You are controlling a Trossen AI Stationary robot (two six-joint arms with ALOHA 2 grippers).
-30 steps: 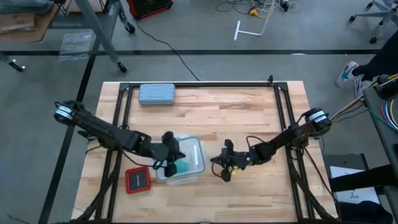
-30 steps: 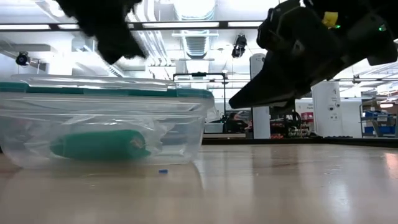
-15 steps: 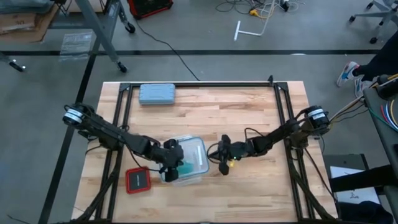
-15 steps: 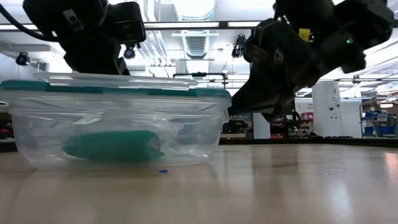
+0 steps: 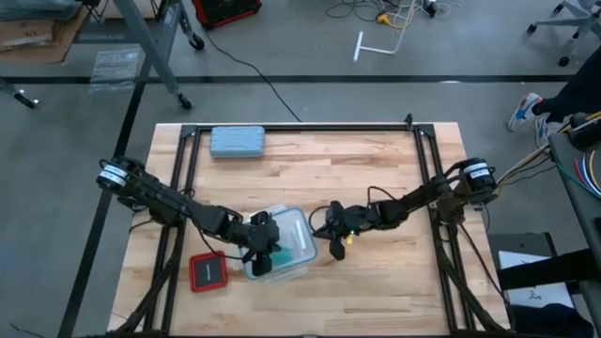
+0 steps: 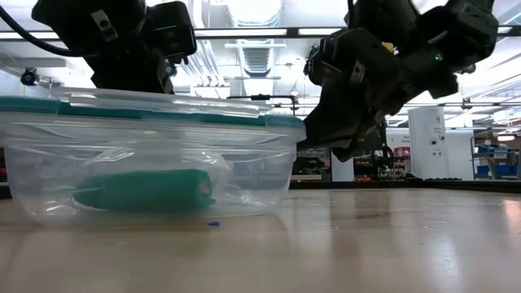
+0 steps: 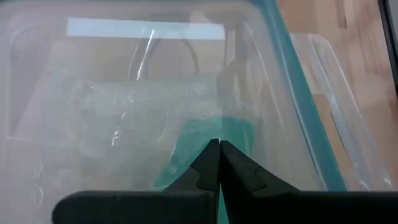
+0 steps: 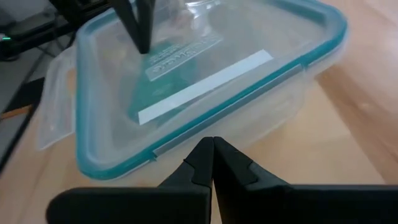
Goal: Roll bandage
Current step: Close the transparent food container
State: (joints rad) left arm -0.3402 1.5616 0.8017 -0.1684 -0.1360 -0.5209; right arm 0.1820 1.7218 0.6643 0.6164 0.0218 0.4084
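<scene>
Both grippers at the lidded box.
Left gripper (image 5: 264, 246) and right gripper (image 5: 331, 233), fingers closed and empty, flank the box (image 5: 302, 252) holding the bandage (image 6: 142, 191).

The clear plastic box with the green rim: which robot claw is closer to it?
Left. The left gripper hangs shut right over the box's lid; the right gripper, also shut, sits just off its side.

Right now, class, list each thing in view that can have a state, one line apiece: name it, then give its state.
Bandage: rolled up, lying on its side inside the container.
Clear container: lid on, standing on the table.
Left claw: shut, tips pressed on the container lid.
Right claw: shut, empty, beside the container's rim.
Grey-blue case: closed, at the table's far edge.
Red square object: flat on the table beside the container.
</scene>
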